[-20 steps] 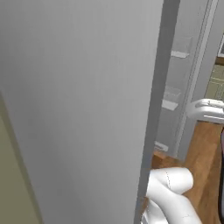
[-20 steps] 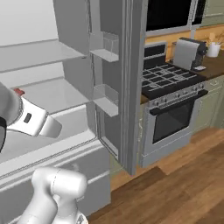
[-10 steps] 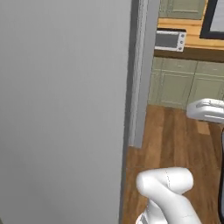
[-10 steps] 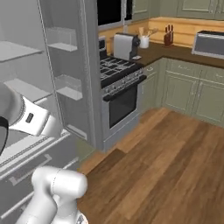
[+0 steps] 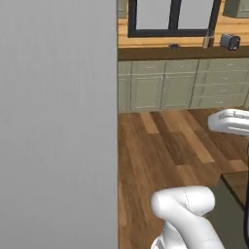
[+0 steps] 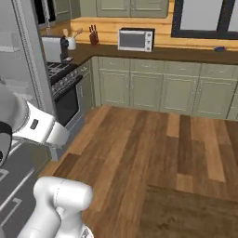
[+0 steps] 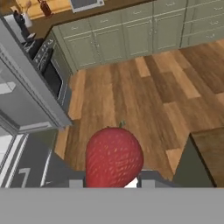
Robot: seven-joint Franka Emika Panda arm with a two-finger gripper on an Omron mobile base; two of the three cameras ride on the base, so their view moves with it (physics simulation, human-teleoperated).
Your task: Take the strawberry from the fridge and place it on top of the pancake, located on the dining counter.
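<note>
- While our hand hangs above the wooden floor [image 7: 144, 92], we hold the strawberry [image 7: 113, 156] in our gripper [image 7: 113, 183], its jaws closed against the berry's two sides; the fingertips themselves are barely visible at the bottom of the hand view.
- We see the berry large and red, its small green stem pointing away from us.
- To our left in the hand view stands the open fridge [image 7: 26, 96], with its grey door edge and a pale shelf showing; in the left base view its grey door [image 5: 58, 121] covers the left half.
- Beside the fridge we see the stove [image 6: 65, 90], and on the dark countertop behind it a coffee machine, a knife block [image 6: 94, 37] and a microwave [image 6: 135, 40].
- Along the far wall run grey-green cabinets [image 6: 153, 88] under a dark-framed window [image 6: 204, 18].
- At the lower right of the hand view we see a corner of the dining counter [image 7: 212, 151], brown on top, well apart from the berry.
</note>
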